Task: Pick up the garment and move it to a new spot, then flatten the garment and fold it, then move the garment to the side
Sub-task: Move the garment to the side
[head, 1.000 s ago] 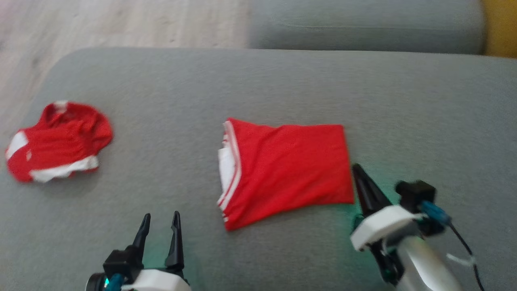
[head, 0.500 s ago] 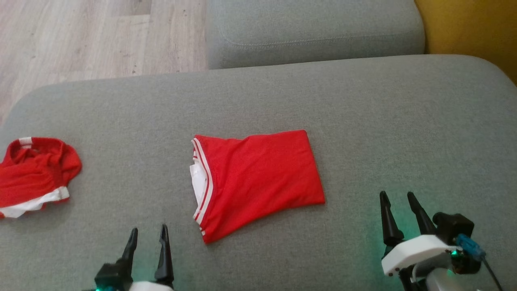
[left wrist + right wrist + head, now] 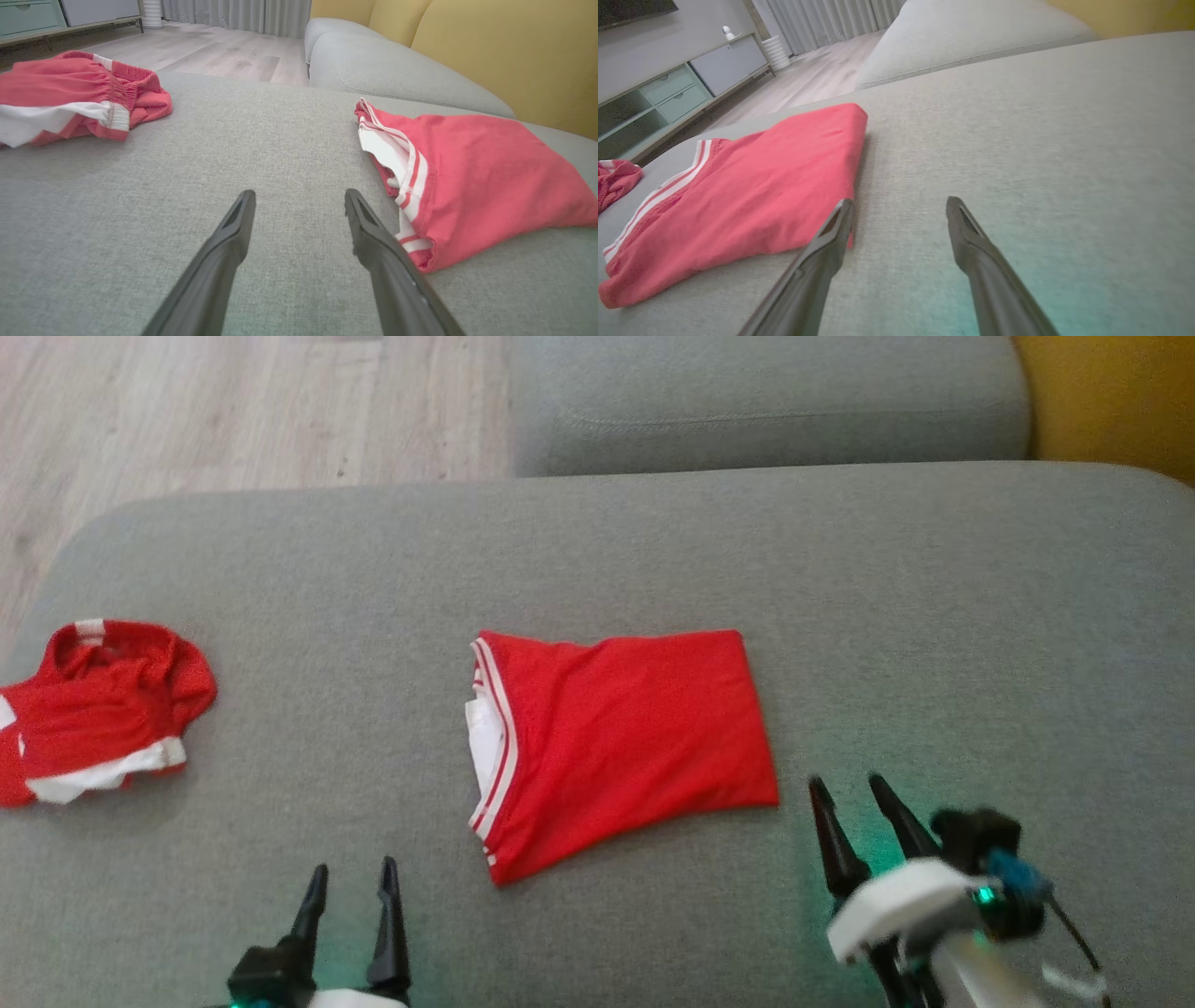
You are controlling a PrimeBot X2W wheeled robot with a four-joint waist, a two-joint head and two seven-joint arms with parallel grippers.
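Observation:
The garment [image 3: 625, 737] lies folded into a flat red rectangle in the middle of the grey seat, its white panel and striped trim at the left edge. It also shows in the left wrist view [image 3: 490, 172] and the right wrist view [image 3: 752, 196]. My right gripper [image 3: 850, 789] stands open just off its lower right corner, touching nothing; its own view [image 3: 900, 203] shows empty jaws beside the cloth's edge. My left gripper [image 3: 350, 882] is open near the front edge, left of the garment, and empty [image 3: 299, 196].
A second red and white piece [image 3: 93, 719] lies crumpled at the seat's far left [image 3: 70, 102]. The grey seat cushion [image 3: 934, 616] stretches to the right. Behind are another grey cushion [image 3: 766, 401], wooden floor [image 3: 187, 411] and a yellow backrest [image 3: 1111, 401].
My right gripper, shut against the garment's right edge a second ago, has opened and drawn back a little. The head camera has shifted; the garment lies as before.

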